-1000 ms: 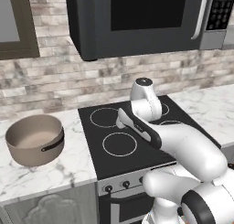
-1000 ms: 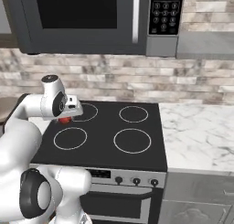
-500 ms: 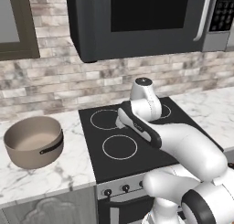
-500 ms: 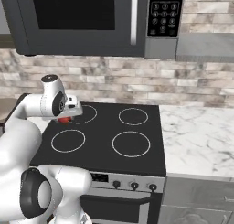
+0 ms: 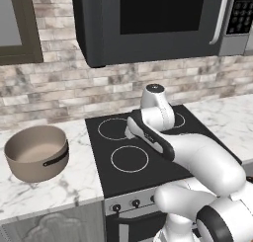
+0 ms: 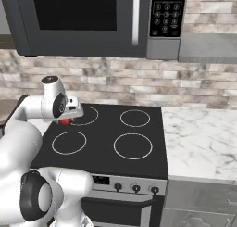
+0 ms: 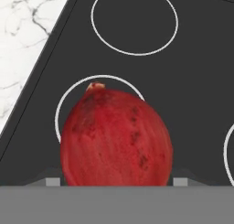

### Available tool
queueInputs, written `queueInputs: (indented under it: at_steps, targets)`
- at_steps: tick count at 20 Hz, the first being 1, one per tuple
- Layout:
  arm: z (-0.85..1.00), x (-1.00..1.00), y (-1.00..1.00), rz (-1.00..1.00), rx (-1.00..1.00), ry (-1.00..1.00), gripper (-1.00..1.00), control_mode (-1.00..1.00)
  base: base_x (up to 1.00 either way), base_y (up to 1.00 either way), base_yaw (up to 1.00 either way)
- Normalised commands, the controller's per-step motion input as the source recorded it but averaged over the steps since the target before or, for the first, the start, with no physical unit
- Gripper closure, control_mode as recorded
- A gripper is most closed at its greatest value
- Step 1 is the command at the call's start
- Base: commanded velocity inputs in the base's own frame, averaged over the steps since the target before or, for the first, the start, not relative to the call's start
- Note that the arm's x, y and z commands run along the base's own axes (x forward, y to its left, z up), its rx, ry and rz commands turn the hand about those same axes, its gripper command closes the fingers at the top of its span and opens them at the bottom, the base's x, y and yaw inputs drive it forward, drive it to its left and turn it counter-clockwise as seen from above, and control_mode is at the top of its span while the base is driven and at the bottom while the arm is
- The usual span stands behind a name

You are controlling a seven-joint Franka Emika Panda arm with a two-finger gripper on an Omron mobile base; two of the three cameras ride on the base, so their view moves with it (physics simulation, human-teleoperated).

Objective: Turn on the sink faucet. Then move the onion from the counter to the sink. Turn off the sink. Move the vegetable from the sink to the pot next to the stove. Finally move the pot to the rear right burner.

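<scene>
Onion (image 7: pixel 116 138) sits clamped between my two fingers, which stand wide around its red body, above the black stove top (image 6: pixel 106 133) near its front left burner ring. My gripper (image 6: pixel 66 121) hangs over the left edge of the stove. Pot (image 5: pixel 37 152) rests on the counter (image 5: pixel 54 186), beside the stove's left edge.

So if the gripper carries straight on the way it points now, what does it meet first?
The gripper is closed on the onion and points down at the black stove top. Going straight on, the onion would likely touch the glass first, on or near a white burner ring. The height above it is unclear.
</scene>
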Motion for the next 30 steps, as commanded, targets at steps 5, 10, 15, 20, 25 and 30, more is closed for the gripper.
queueInputs:
  at_steps: [5,10,15,20,25,30]
  targets:
    - [0.0,0.0,0.43,0.0,-0.01,0.0,1.0,-1.0,0.0,0.0,0.0]
    - [0.0,0.0,0.99,0.0,-0.06,0.0,1.0,-1.0,0.0,0.0,0.0]
    - [0.1,0.0,0.74,-0.01,-0.01,-0.02,1.0,-1.0,0.0,0.0,0.0]
    - [0.18,0.0,0.61,0.0,0.0,-0.07,1.0,-1.0,0.0,0.0,0.0]
    - [0.36,-0.01,0.44,0.0,0.0,-0.08,1.0,-1.0,0.0,0.0,0.0]
    - [0.51,-0.01,0.41,0.0,0.0,-0.06,1.0,-1.0,0.0,0.0,0.0]
